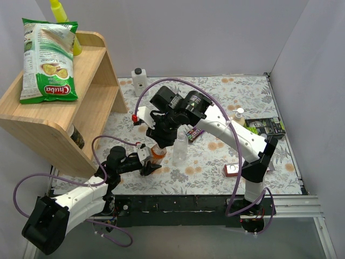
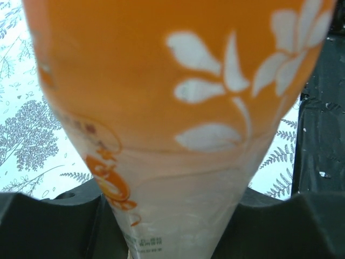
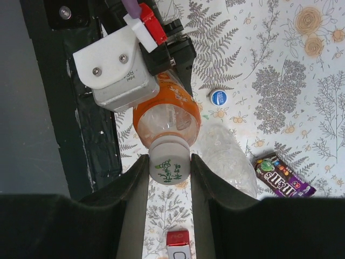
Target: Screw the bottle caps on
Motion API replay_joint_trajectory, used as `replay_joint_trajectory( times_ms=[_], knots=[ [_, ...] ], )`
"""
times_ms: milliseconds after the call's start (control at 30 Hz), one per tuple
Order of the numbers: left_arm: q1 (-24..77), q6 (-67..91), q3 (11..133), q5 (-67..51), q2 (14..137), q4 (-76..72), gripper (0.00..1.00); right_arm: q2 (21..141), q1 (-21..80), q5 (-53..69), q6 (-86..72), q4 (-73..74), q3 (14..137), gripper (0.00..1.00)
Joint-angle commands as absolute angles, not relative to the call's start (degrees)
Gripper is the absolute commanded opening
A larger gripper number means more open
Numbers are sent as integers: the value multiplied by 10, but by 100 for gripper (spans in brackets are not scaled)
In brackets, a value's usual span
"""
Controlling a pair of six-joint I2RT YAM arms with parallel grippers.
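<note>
The right gripper was closed narrowly on a small whitish round plastic screw cap printed with a green plant motif; its two dark fingers pressed against opposite sides of the cap. The cap sat on the neck of the short orange plastic bottle with a pale label band.

The left gripper was clamped on the body of the same orange bottle, which filled the left wrist view between the two black fingers. In the overhead view the bottle stood near the front edge of the table, between the two grippers, the right one above it and the left one at its side.

A clear see-through plastic bottle stood upright just beside the orange bottle, on its right. Whether it carried a cap could not be determined. A small blue round screw cap lay loose on the fern-and-flower patterned tablecloth, near both bottles and touching neither.

Also noted: a dark sweet packet lying flat by the clear bottle, a white square bottle with a black cap at the far edge, and a wooden shelf unit at the left bearing a green crisp bag.
</note>
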State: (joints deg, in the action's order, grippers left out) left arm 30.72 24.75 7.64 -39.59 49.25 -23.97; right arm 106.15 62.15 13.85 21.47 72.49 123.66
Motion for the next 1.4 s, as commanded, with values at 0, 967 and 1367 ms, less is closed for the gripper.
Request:
replay_joint_trajectory(
  times_ms=[0, 967, 1367],
  knots=[
    [313, 262, 98, -368, 485, -341, 0, 1092, 621, 150, 180, 748, 1227, 1],
    [313, 236, 119, -491, 524, -245, 0, 833, 622, 199, 589, 670, 1030, 77],
    [313, 77, 198, -550, 532, -62, 0, 827, 627, 246, 790, 653, 1001, 61]
  ],
)
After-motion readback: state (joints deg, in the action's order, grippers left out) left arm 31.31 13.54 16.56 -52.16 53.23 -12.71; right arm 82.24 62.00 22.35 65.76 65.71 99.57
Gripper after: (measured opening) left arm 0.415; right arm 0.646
